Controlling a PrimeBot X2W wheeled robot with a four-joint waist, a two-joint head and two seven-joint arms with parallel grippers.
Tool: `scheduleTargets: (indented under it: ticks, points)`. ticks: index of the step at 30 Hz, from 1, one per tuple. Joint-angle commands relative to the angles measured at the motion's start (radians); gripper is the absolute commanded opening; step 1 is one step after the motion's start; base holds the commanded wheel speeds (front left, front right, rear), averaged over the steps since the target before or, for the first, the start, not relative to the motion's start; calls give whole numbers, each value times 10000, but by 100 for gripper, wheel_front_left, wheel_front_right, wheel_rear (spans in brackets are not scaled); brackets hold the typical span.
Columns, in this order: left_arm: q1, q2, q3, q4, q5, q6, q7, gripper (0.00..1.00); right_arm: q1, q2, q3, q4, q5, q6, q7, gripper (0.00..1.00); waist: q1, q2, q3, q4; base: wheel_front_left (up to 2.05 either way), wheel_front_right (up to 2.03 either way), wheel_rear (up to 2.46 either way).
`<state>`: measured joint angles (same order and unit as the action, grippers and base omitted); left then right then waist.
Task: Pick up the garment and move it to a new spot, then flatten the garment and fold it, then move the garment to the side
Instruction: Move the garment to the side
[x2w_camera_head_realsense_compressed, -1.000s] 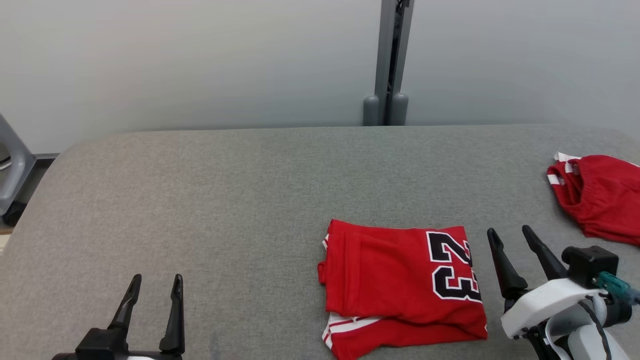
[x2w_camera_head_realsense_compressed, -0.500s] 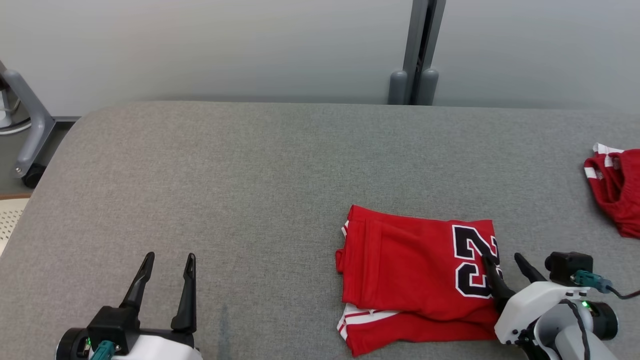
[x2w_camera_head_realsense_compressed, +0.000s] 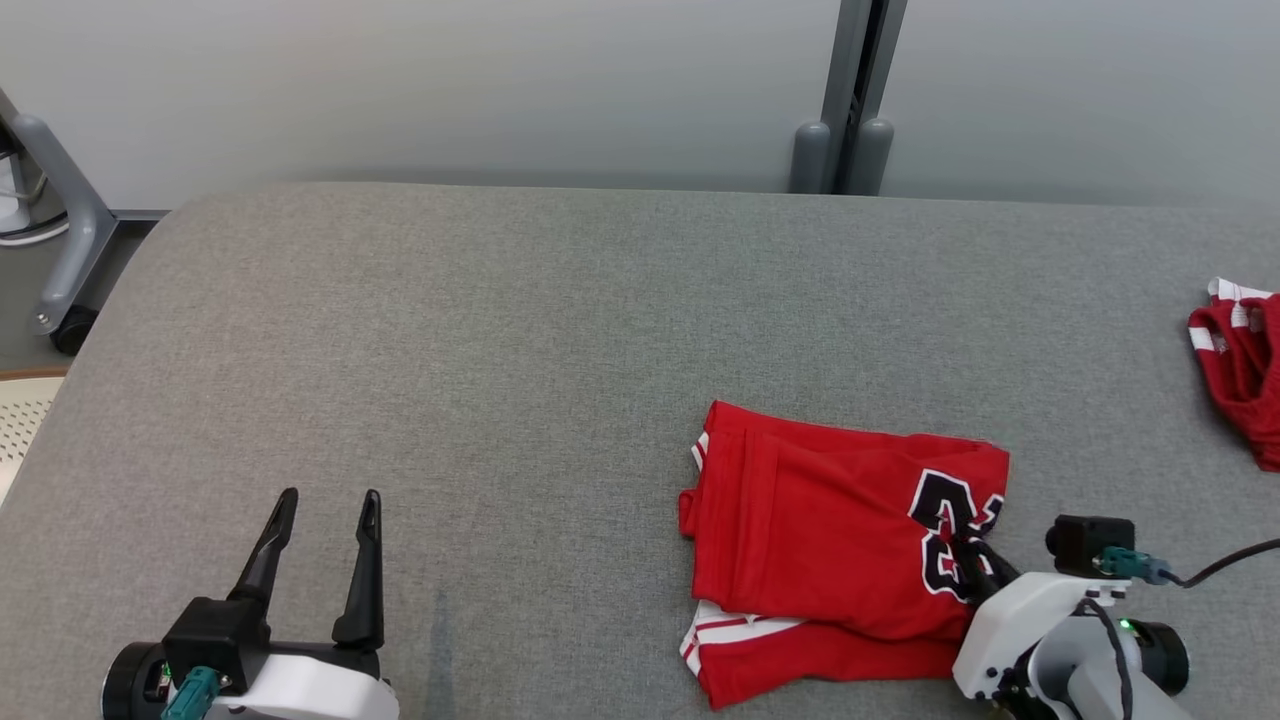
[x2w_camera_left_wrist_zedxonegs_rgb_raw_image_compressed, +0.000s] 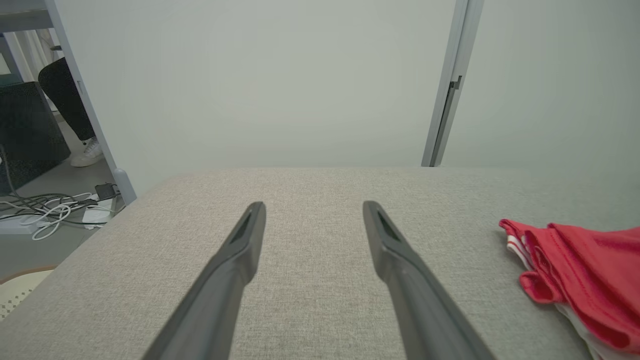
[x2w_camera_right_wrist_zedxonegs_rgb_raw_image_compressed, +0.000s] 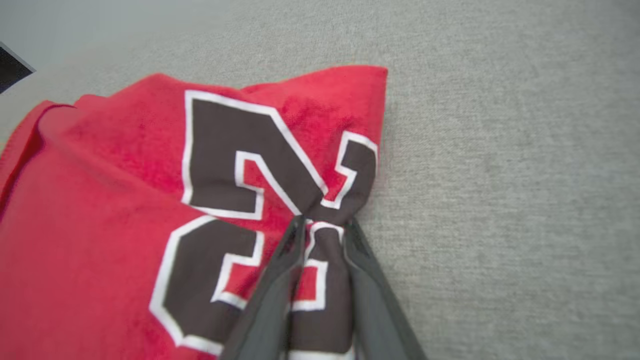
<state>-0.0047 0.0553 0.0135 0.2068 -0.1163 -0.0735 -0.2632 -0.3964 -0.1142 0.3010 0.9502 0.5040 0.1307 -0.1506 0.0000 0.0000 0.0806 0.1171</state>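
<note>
Left gripper (x2w_camera_head_realsense_compressed: 330, 495): placed at the near left of the gray table (x2w_camera_head_realsense_compressed: 500, 330), fingers spread apart, nothing held. Right gripper (x2w_camera_right_wrist_zedxonegs_rgb_raw_image_compressed: 325, 222): placed near right, fingers clamped on the right edge of the jersey (x2w_camera_head_realsense_compressed: 810, 520), at its black number. Jersey: red, folded, laid right of centre. Second red garment (x2w_camera_head_realsense_compressed: 1240, 360): laid farther back, at the right edge.

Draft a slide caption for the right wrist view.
Right tool pinches the folded red jersey at its black number, on the grey fabric surface.
</note>
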Motion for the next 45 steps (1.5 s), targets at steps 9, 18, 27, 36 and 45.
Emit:
scheduleTargets:
  ticks: [9,18,27,36,45]
  points:
    - [-355,27,-34,-82,-136,14,-15,100,-1436,-889,882,-160,291,-1,-223,0,0,0,535,-517,0,0,0]
    - [-1177,13,-255,-451,44,-5,-15,100,-3925,-2180,1486,-427,627,-1,-127,0,0,0,2267,-1290,0,0,0]
    - [-1784,273,-171,-1109,286,-33,-15,100,-5583,-3748,1862,-257,1012,-1,-488,0,0,0,3474,-2184,0,0,0]
    - [-1688,535,-129,-1717,470,62,-13,100,-6692,-4553,2100,225,1301,-1,-700,0,0,0,3802,-2915,0,0,0]
    - [-1469,595,-119,-2174,457,166,-15,100,-7118,-4768,2468,530,1520,1,-733,0,0,0,3812,-3128,0,0,0]
